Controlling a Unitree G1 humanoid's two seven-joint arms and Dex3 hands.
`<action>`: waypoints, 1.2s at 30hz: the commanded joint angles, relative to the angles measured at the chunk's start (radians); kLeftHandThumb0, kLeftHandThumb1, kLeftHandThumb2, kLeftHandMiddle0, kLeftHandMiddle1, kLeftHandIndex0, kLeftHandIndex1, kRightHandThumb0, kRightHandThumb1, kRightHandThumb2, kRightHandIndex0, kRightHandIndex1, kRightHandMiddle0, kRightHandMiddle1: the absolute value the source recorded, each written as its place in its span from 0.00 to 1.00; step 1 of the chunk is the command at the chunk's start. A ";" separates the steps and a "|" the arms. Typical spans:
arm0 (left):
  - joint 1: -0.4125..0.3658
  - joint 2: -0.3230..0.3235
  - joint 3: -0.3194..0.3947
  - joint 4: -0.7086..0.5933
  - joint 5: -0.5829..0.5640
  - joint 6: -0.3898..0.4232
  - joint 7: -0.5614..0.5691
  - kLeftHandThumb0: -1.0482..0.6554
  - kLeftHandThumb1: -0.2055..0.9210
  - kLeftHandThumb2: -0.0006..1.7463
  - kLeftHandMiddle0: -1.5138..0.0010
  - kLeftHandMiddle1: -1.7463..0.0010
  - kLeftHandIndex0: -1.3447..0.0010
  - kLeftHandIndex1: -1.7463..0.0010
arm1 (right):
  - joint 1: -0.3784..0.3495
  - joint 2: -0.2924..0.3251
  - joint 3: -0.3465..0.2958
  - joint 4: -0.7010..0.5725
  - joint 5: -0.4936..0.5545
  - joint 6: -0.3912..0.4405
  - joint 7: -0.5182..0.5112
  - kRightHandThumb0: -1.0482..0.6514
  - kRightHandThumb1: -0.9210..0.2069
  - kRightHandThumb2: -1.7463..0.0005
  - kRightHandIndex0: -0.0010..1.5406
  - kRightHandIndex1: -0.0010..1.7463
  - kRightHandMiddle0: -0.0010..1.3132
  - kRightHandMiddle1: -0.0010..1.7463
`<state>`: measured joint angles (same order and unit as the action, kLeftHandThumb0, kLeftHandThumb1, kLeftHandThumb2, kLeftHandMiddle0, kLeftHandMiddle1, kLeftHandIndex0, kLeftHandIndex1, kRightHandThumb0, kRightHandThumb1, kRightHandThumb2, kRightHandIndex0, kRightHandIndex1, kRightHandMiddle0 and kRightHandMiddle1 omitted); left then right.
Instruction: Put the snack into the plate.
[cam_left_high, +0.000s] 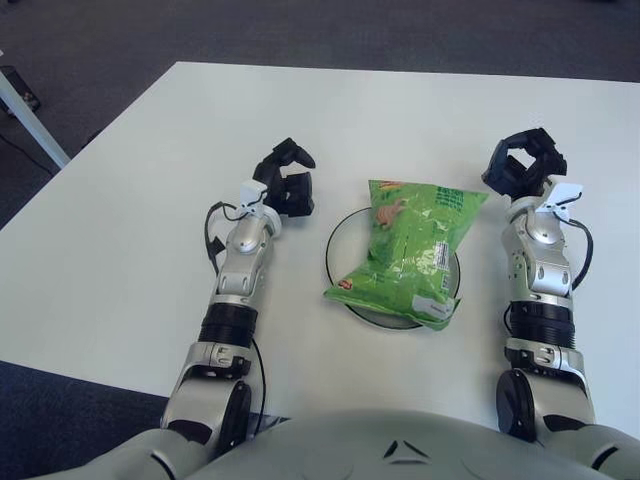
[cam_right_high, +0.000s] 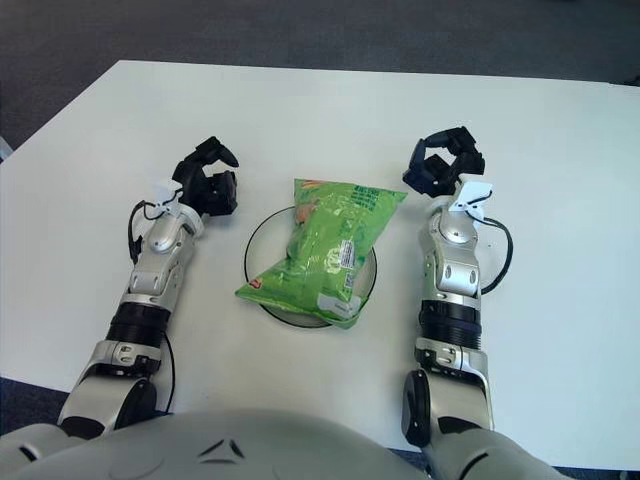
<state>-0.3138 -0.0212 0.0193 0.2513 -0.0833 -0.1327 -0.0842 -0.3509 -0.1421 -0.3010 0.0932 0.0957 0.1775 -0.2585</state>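
Observation:
A green snack bag (cam_left_high: 412, 246) lies on the black-rimmed plate (cam_left_high: 333, 258) in the middle of the white table, covering most of it and overhanging its near and right edges. My left hand (cam_left_high: 285, 180) rests on the table just left of the plate, fingers relaxed and empty. My right hand (cam_left_high: 526, 165) is just right of the bag's far corner, fingers curled toward the thumb and empty, not touching the bag.
The white table (cam_left_high: 130, 220) extends left, right and far of the plate. Dark carpet lies beyond the table's far edge. A white furniture leg (cam_left_high: 25, 110) stands on the floor at far left.

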 joint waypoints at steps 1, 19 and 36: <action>0.058 0.001 0.005 0.040 -0.001 0.007 -0.002 0.34 0.48 0.74 0.14 0.00 0.56 0.00 | -0.005 -0.012 -0.010 0.010 0.018 0.058 0.018 0.27 0.75 0.08 0.79 1.00 0.62 1.00; 0.058 0.008 0.010 0.034 0.002 0.026 0.003 0.34 0.49 0.74 0.14 0.00 0.56 0.00 | 0.111 -0.049 0.006 0.041 0.107 0.100 0.291 0.23 0.84 0.00 0.89 1.00 0.69 1.00; 0.049 -0.033 0.020 0.048 0.015 0.033 0.079 0.33 0.44 0.77 0.14 0.00 0.53 0.00 | 0.119 -0.095 0.045 0.132 0.109 0.137 0.431 0.26 0.78 0.05 0.89 1.00 0.64 1.00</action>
<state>-0.3167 -0.0365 0.0404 0.2511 -0.0700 -0.1059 -0.0151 -0.2703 -0.2453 -0.2753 0.1527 0.1893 0.2422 0.1506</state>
